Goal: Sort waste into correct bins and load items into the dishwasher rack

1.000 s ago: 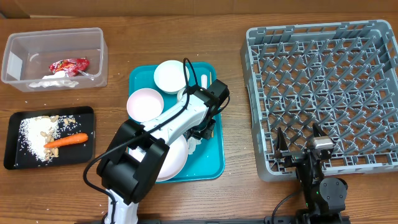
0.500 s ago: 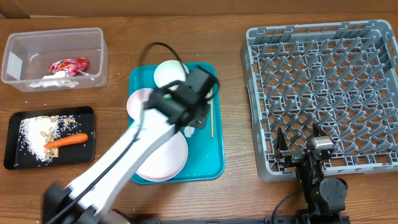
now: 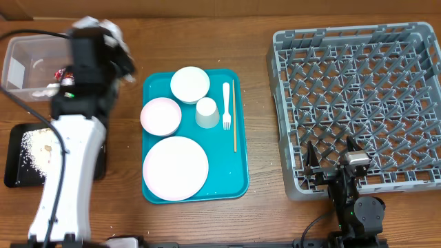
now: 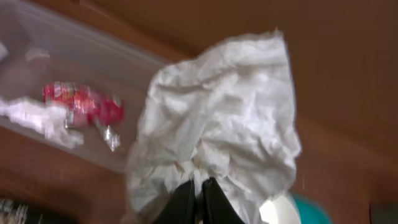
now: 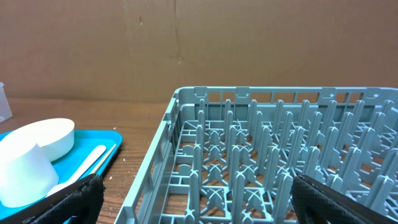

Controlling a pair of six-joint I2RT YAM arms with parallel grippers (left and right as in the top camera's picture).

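My left gripper (image 3: 110, 43) is shut on a crumpled white napkin (image 3: 115, 32) and hangs over the right end of the clear tub (image 3: 19, 52). In the left wrist view the napkin (image 4: 217, 118) bunches above the closed fingertips (image 4: 186, 196). The tub (image 4: 93, 53) below holds a red wrapper (image 4: 81, 102) and another white scrap (image 4: 37, 118). The black tray (image 3: 15, 141) carries rice (image 3: 31, 148); my arm hides the rest of it. My right gripper (image 3: 333, 155) stands open at the front left corner of the grey rack (image 3: 358, 96), nothing between its fingers.
The teal tray (image 3: 234, 179) holds a large white plate (image 3: 175, 167), a pink bowl (image 3: 160, 116), a white bowl (image 3: 190, 84), a cup (image 3: 207, 112), a fork (image 3: 226, 105) and chopsticks (image 3: 233, 114). The rack (image 5: 249, 143) fills the lower right of the right wrist view.
My left arm has swung from the teal tray up and to the left, carrying the napkin to the clear tub. The right arm has not moved.
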